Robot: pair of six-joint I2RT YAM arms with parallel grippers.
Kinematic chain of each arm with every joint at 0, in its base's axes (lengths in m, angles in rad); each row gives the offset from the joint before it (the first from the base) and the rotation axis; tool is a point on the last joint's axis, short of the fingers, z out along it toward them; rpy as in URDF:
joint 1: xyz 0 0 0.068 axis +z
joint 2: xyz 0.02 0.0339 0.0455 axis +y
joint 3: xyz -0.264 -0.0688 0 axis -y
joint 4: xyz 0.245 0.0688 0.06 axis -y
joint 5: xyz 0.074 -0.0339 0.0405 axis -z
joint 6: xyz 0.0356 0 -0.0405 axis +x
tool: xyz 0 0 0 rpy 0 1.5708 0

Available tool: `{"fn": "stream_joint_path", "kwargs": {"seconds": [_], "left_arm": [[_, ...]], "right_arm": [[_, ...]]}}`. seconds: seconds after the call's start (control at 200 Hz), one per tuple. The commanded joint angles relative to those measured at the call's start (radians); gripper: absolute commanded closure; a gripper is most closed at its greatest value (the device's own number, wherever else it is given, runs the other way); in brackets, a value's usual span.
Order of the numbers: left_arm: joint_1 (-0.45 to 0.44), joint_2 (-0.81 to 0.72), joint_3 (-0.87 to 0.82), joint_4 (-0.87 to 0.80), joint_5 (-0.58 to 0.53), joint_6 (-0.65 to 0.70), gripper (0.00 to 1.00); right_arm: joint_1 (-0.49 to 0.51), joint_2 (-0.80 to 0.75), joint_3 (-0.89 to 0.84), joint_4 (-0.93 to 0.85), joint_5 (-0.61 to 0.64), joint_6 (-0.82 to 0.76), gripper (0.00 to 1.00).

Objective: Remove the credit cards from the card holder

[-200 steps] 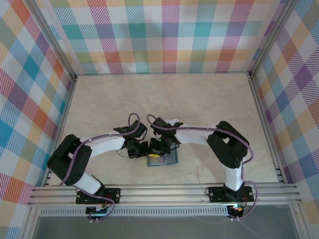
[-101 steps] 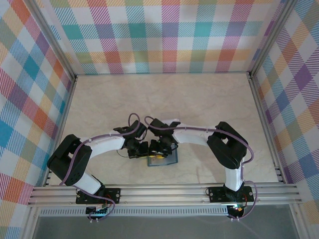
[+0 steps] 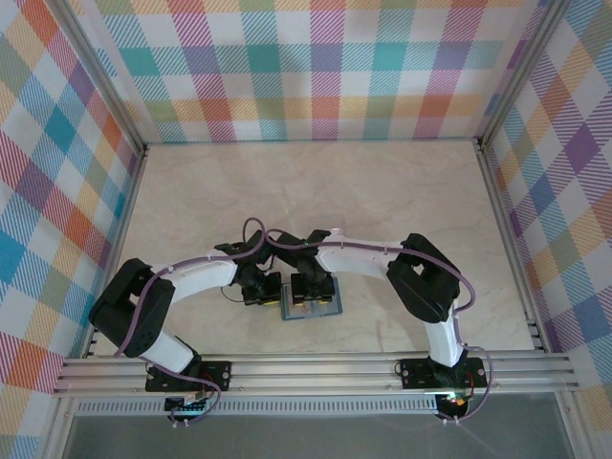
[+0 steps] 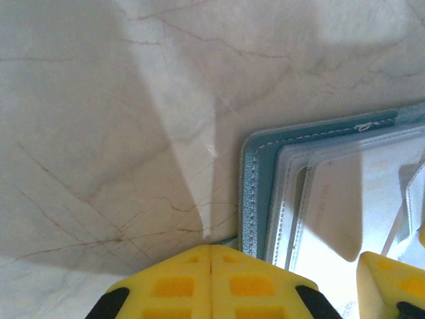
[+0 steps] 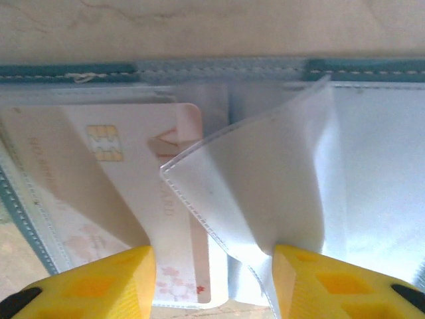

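The card holder (image 3: 328,309) lies open on the table near the front edge, teal with a grey-blue inside (image 5: 199,70). A pale credit card (image 5: 129,179) with a gold chip sits in its left pocket. From the middle, a clear plastic sleeve (image 5: 265,179) curls up and leans on my right gripper's right finger (image 5: 332,282). My right gripper (image 5: 209,282) hovers open over the holder, with the card's lower end and the sleeve between its fingers. My left gripper (image 4: 211,266) is shut, its tips at the holder's corner (image 4: 251,193).
Both arms meet over the holder (image 3: 287,273) at the table's front middle. The marble tabletop (image 3: 316,191) stretches bare behind them. Checked walls stand on three sides, and an aluminium rail (image 3: 316,368) runs along the front.
My right gripper has opened and slid a little to the right over the open holder. The left gripper has stayed shut at the holder's corner.
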Motion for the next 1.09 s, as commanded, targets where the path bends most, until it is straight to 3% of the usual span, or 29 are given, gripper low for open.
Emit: {"fn": "stream_joint_path", "kwargs": {"seconds": [0.0, 0.72, 1.09], "left_arm": [[-0.012, -0.023, -0.007, -0.046, -0.016, -0.006, 0.93], [-0.013, -0.052, 0.058, -0.101, -0.002, 0.008, 0.93], [-0.022, -0.069, 0.081, -0.108, -0.004, -0.009, 0.93]], "right_arm": [[0.010, 0.014, 0.040, -0.089, 0.072, -0.016, 0.46], [0.002, -0.055, -0.002, -0.143, 0.177, -0.013, 0.43], [-0.021, -0.084, -0.102, -0.052, 0.147, -0.030, 0.57]]}}
